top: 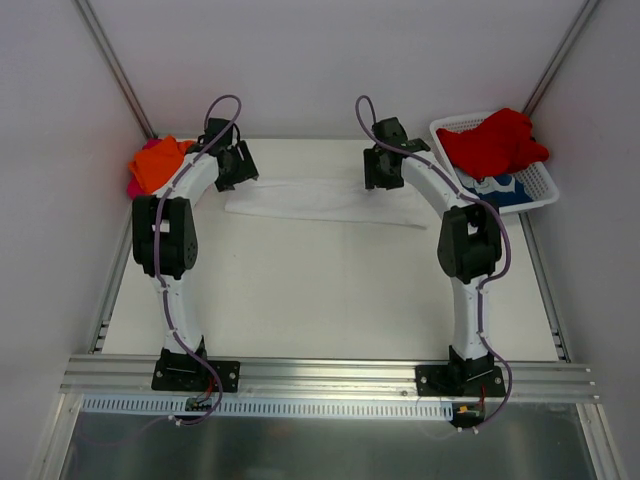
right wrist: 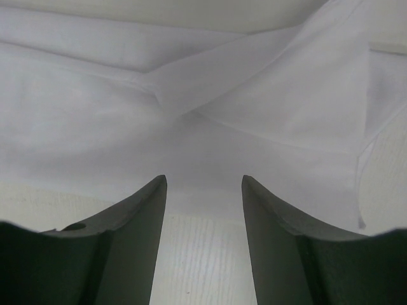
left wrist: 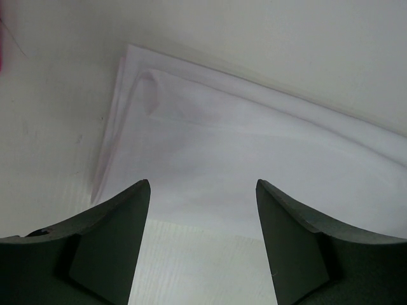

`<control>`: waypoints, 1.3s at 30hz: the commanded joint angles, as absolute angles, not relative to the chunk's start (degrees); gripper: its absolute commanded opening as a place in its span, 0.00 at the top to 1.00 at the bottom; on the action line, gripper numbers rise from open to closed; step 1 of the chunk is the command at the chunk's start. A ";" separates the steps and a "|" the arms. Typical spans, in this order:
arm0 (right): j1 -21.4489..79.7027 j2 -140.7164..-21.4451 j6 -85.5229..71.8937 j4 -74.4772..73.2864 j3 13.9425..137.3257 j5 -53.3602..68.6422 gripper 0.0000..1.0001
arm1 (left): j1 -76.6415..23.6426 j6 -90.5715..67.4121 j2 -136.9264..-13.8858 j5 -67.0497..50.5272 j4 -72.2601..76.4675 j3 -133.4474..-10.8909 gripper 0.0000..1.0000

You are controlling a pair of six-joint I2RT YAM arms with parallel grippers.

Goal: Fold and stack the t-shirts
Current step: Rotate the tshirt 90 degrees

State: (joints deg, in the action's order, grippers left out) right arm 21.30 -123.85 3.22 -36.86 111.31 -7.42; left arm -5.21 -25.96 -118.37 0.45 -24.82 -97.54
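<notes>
A white t-shirt (top: pixel 325 200) lies folded into a long flat strip across the far middle of the table. My left gripper (top: pixel 237 170) hovers at its left end, open and empty; the shirt's folded corner (left wrist: pixel 137 76) shows ahead of the fingers (left wrist: pixel 121 229). My right gripper (top: pixel 382 172) hangs over the strip's right part, open, nothing between its fingers (right wrist: pixel 143 229), with creased white cloth (right wrist: pixel 191 101) just beyond them. An orange t-shirt (top: pixel 158 163) lies on a magenta-pink one (top: pixel 133 188) at the far left. A red t-shirt (top: pixel 495 142) and a blue-and-white one (top: pixel 500 188) are in the basket.
The white mesh basket (top: pixel 545 190) stands at the far right against the wall. Metal rails (top: pixel 320 375) run along the table's near edge by the arm bases. White walls close in the back and both sides.
</notes>
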 commanded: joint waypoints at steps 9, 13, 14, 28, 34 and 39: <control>21.27 -119.71 1.85 -36.47 107.75 -6.59 0.46 | -6.42 -25.14 -119.09 0.18 -25.31 -93.96 0.32; 21.27 -119.09 1.85 -36.47 107.23 -5.98 0.46 | -6.42 -25.40 -119.79 -1.32 -25.31 -91.59 0.32; 21.27 -118.66 1.85 -36.39 107.05 -5.80 0.46 | -6.42 -25.40 -119.97 -1.58 -25.31 -91.41 0.32; 21.36 -113.91 1.67 -36.21 103.10 -2.11 0.46 | -6.42 -25.93 -124.98 -7.21 -26.28 -92.82 0.32; 21.18 -113.38 1.58 -36.21 103.36 -1.76 0.46 | -7.56 -26.54 -120.86 -6.24 -26.19 -88.16 0.32; 20.66 -113.20 1.32 -36.30 103.10 -1.23 0.46 | -10.63 -27.59 -115.33 -4.22 -26.19 -81.15 0.32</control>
